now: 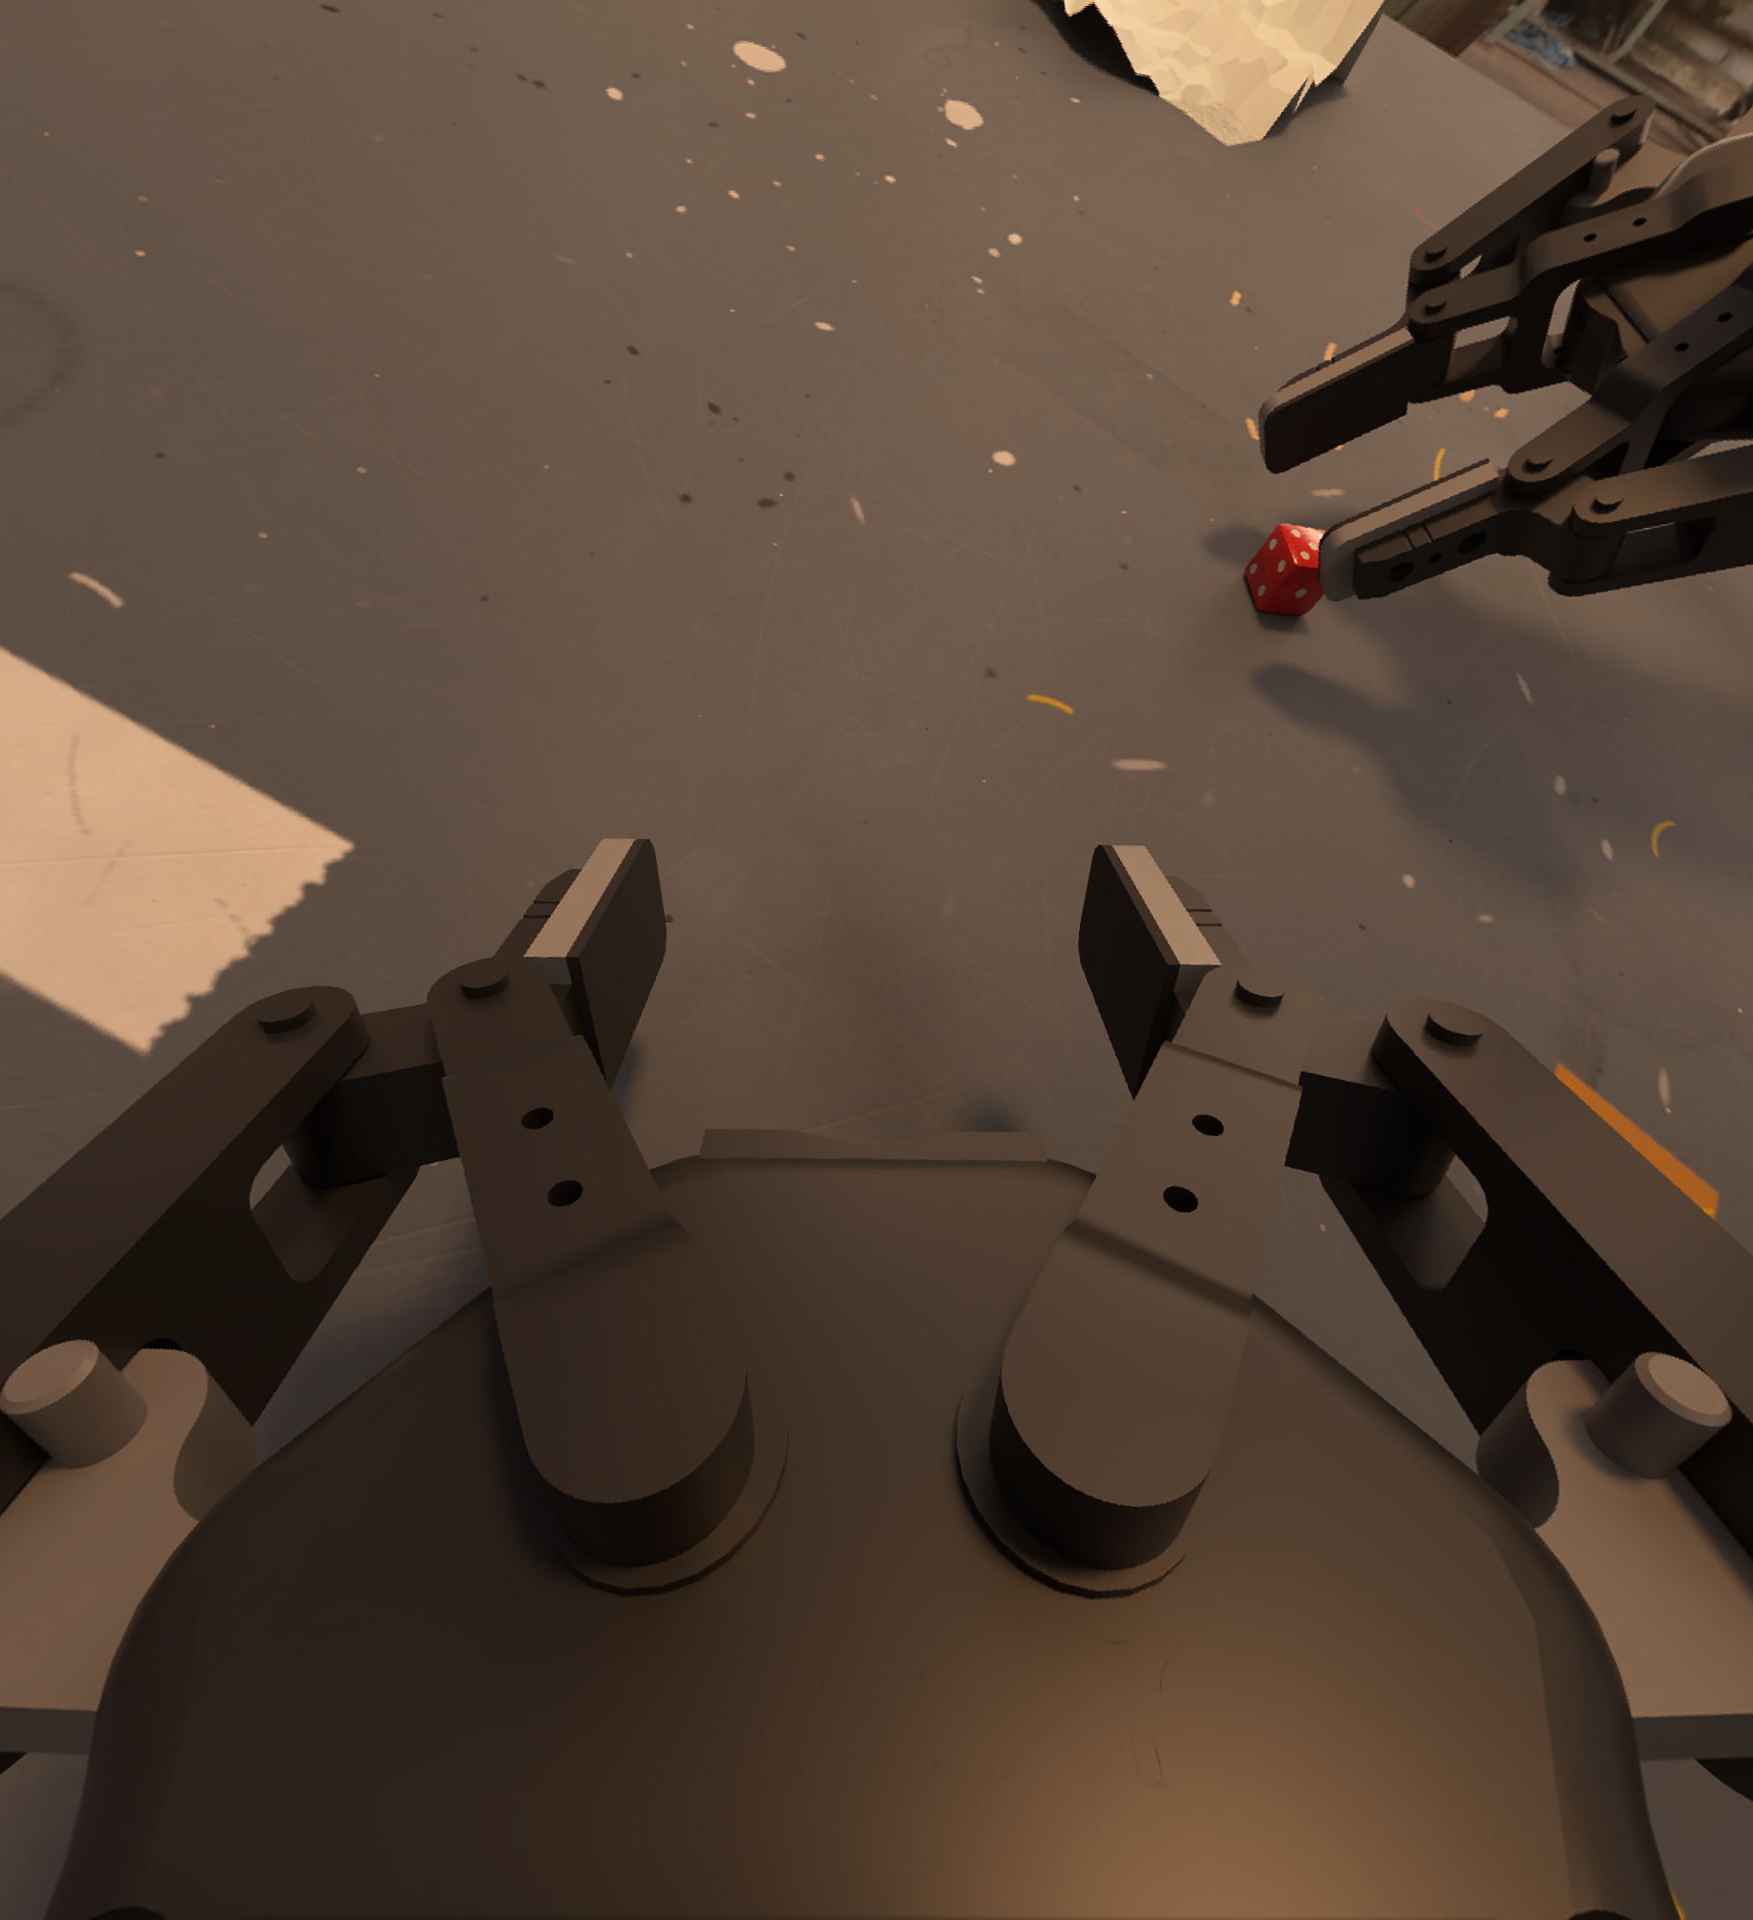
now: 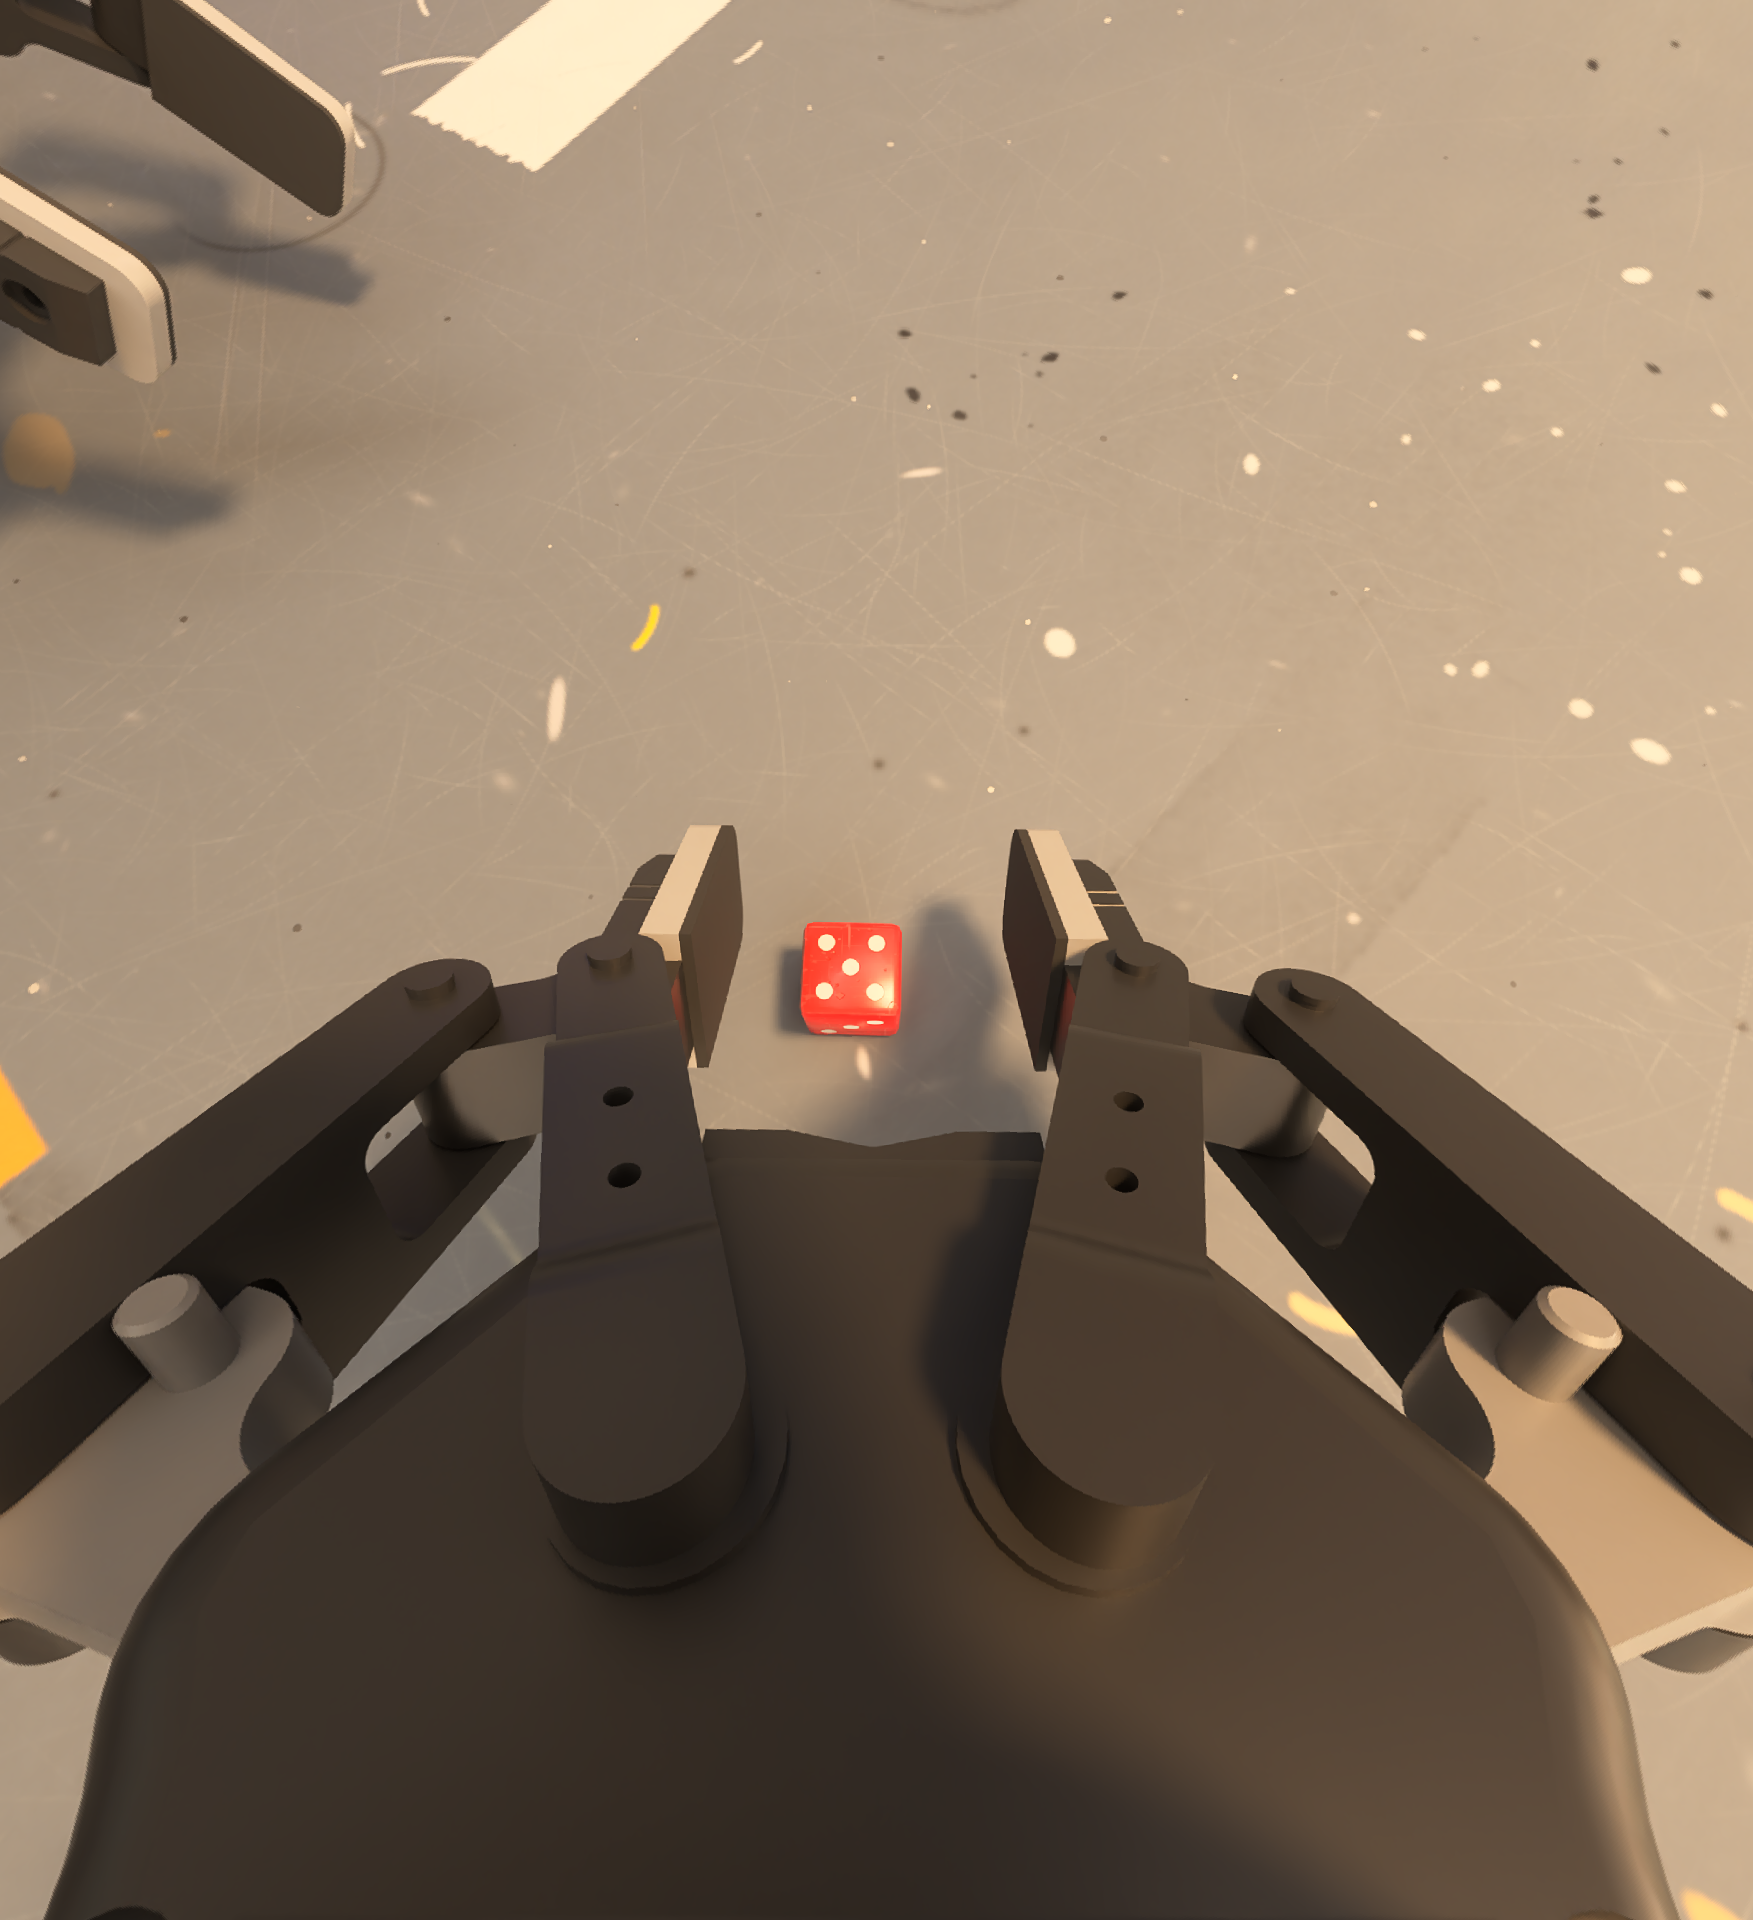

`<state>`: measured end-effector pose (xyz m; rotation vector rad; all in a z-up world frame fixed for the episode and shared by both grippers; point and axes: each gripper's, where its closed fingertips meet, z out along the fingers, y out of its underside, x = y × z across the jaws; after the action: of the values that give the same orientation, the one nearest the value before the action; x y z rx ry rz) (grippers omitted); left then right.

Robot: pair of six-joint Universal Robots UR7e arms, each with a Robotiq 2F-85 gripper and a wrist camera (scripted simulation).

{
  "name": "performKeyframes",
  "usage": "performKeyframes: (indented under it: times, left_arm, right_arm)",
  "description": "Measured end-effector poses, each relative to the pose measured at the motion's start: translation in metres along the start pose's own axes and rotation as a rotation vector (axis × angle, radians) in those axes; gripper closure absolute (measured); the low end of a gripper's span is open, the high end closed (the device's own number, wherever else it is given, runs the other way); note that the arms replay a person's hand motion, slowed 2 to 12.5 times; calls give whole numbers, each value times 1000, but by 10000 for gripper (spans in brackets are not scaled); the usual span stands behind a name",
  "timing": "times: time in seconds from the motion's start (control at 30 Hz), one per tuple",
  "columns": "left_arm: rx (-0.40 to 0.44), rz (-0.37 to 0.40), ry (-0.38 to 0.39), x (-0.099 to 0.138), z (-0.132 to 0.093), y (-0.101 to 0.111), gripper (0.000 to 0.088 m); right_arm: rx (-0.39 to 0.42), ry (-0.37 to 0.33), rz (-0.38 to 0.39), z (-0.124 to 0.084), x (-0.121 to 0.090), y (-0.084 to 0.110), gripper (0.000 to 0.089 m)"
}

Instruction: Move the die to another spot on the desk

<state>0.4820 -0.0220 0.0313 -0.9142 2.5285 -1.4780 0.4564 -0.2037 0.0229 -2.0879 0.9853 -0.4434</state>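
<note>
Your right tool (image 2: 872, 935) stands wide, holding nothing; the red die (image 2: 850, 979) sits on the bench (image 2: 1267, 623) squarely between its pads, touching neither. Farther off, your left tool (image 1: 872, 935), also wide and empty, lies well apart.

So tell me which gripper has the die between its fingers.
The right gripper: the red die sits on the desk between its open fingers, untouched. The left gripper is open over bare desk.
</note>
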Motion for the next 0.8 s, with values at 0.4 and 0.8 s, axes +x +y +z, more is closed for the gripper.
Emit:
performKeyframes:
  times: [0.4, 0.8]
  left_arm:
    - [-2, 3, 13, 6, 1, 1, 175]
    - [-10, 18, 30, 13, 2, 2, 175]
  right_arm:
    - [3, 0, 0, 0, 0, -1, 434]
    - [6, -1, 0, 0, 0, -1, 435]
